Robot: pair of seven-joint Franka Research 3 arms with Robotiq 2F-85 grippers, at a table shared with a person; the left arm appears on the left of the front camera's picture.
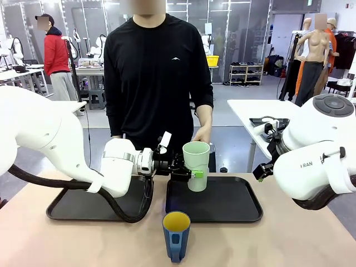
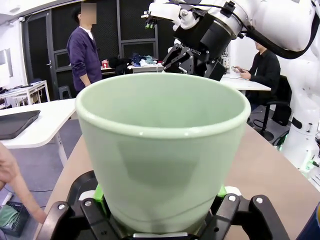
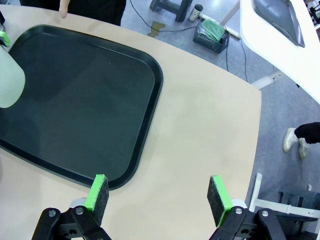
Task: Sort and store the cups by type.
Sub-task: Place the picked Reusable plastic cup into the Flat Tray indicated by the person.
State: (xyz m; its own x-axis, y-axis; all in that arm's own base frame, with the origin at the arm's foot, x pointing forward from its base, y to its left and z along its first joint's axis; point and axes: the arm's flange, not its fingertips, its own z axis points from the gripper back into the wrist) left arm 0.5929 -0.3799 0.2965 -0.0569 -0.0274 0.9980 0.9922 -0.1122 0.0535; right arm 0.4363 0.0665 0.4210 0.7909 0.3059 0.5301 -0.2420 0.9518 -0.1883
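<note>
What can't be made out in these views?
- Front view: whether the tumbler base touches the right tray; the angle hides it.
- Front view: the left tray, partly behind the left arm.
- Left wrist view: the mug, cut by the corner.
- Right wrist view: the tumbler, cut by the left edge.

A lab hall: white worktables (image 1: 261, 108) on bare grey floor (image 1: 236, 95) (stocked shelving (image 1: 246, 72) behind).

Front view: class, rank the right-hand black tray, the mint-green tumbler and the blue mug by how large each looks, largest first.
1. The right-hand black tray, clearly the largest.
2. The mint-green tumbler and the blue mug: they look about alike here. The mug stands nearer the camera, so I won't rank them.
</note>
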